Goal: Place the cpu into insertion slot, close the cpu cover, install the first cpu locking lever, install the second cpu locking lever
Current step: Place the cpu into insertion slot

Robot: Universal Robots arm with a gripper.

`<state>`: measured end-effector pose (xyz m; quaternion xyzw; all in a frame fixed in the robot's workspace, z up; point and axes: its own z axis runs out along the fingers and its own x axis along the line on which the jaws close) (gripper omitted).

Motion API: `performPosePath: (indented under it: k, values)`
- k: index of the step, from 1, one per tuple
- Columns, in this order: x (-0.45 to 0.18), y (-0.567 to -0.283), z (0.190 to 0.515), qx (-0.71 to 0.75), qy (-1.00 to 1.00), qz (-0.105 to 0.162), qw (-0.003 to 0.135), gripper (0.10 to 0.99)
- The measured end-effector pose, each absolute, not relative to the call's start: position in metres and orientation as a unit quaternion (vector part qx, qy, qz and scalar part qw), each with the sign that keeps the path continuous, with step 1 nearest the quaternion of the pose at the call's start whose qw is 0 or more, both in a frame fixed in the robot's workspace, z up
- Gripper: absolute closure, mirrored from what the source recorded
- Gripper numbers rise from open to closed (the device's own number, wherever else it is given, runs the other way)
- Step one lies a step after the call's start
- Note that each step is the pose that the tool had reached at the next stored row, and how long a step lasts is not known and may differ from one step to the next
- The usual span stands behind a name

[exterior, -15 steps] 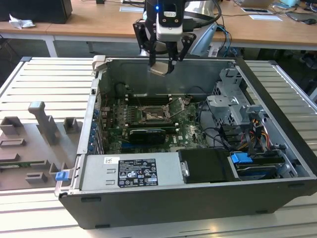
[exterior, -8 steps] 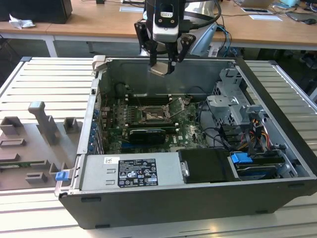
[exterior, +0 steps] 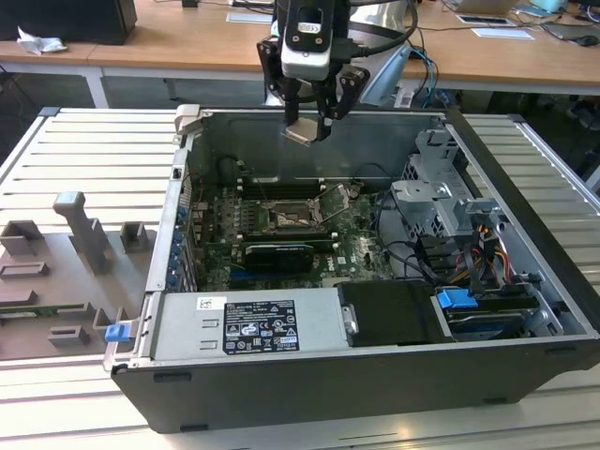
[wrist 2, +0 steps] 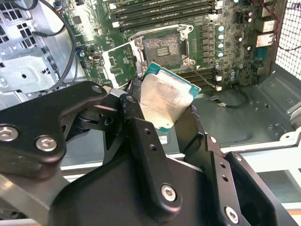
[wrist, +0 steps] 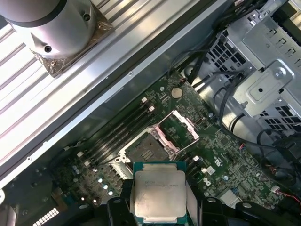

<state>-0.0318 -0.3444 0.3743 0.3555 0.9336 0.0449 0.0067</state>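
Observation:
My gripper (exterior: pixel 309 125) hangs above the open computer case, shut on the cpu (exterior: pixel 300 132). In both wrist views the cpu (wrist 2: pixel 164 99) (wrist: pixel 159 193) is a pale metal square on a green base, pinched at two opposite edges by the black fingers (wrist 2: pixel 136 122). The chip is tilted and well above the board. Below it lies the insertion slot (exterior: pixel 286 217) (wrist 2: pixel 162 47) (wrist: pixel 146 149), dark in the middle with a silver rim and nothing in it. The cpu cover (wrist 2: pixel 120 63) (wrist: pixel 181 127) is swung open beside the slot.
Long black memory slots (wrist 2: pixel 164 14) run along one side of the socket. A grey drive cage with cables (exterior: pixel 441 192) stands at the exterior view's right, and a power supply (exterior: pixel 248 323) lies along the case's near wall. A grey fixture block (exterior: pixel 84 244) sits outside on the exterior view's left.

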Motion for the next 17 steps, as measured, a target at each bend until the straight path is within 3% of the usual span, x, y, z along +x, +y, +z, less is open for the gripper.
performPosePath:
  k: [17]
  values:
    - [-0.0318, -0.3444, 0.3718, 0.379, 0.924, 0.045, 0.008, 0.557]
